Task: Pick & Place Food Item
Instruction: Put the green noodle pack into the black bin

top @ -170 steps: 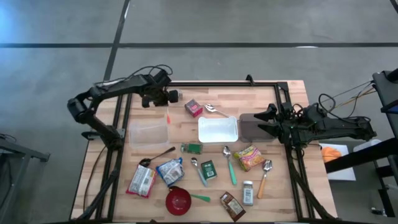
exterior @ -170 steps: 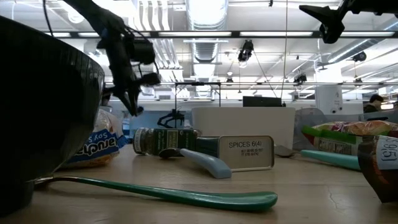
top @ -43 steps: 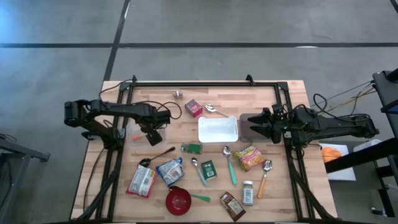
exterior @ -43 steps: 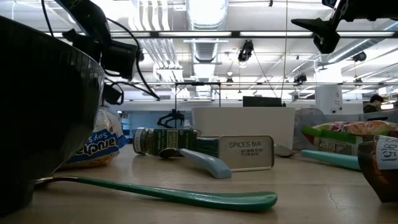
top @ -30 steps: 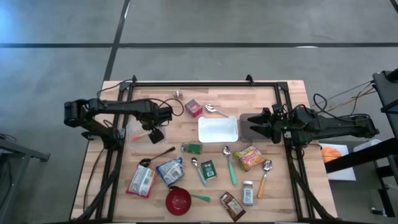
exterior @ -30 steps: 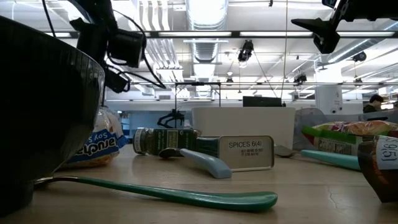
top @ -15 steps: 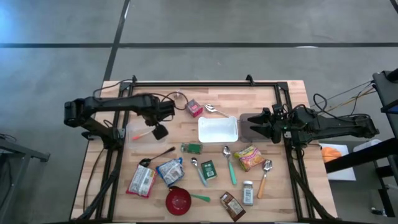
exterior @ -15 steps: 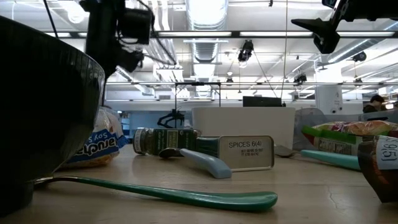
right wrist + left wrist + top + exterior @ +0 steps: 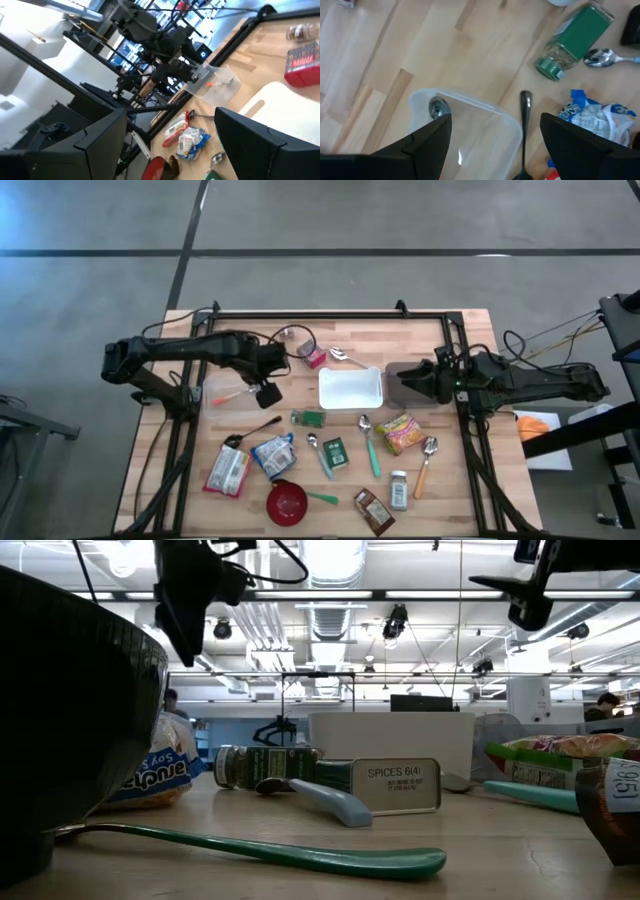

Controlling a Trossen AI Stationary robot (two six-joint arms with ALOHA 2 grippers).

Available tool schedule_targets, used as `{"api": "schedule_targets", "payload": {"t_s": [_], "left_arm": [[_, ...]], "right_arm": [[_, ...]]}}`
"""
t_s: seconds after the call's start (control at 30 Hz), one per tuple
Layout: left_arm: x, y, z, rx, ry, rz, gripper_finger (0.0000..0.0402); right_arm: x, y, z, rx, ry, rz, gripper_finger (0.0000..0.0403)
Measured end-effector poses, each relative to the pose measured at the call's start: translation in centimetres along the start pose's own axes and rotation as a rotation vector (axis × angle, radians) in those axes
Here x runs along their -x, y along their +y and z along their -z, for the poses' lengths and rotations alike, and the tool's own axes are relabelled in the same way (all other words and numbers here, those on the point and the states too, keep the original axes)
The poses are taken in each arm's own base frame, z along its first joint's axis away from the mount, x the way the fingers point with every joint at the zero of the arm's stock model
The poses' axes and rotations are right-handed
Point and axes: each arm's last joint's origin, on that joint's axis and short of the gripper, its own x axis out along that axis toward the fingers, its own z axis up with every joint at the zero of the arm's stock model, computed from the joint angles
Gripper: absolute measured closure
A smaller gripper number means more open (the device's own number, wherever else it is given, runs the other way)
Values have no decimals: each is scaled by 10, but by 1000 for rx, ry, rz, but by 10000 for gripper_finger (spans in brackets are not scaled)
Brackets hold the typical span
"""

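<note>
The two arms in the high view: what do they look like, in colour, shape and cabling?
Both arms are black, made of slender jointed links. The left arm carries loose black cables that loop near its end effector, which ends in a blocky dark head. The right arm is bulkier at the wrist, with thin cables trailing off behind it; its end effector has two flat, dark, tapering fingers.

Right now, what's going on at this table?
The left gripper hovers with open fingers over one end of the clear container on the left side of the table; it does not look gripped. The right gripper waits, open and empty, beside the white tray. The spice jar and snack packet lie on the table, neither one in a gripper.
</note>
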Motion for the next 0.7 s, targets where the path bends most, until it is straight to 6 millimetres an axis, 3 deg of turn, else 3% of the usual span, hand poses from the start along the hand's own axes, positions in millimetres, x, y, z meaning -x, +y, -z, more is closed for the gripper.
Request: {"api": "schedule_targets", "payload": {"t_s": [0.27,0.43,0.53,0.7], "left_arm": [[1,-14,6,-2,-1,11,95],[2,-18,8,-2,-12,19,95],[4,-21,9,-14,-30,28,95],[12,-28,15,-44,-125,36,95]], "right_arm": [[-16,-2,7,-104,150,4,102],[-34,14,0,-20,262,3,102],[-42,26,-7,48,386,107,102],[-46,37,-16,42,636,446,102]]}}
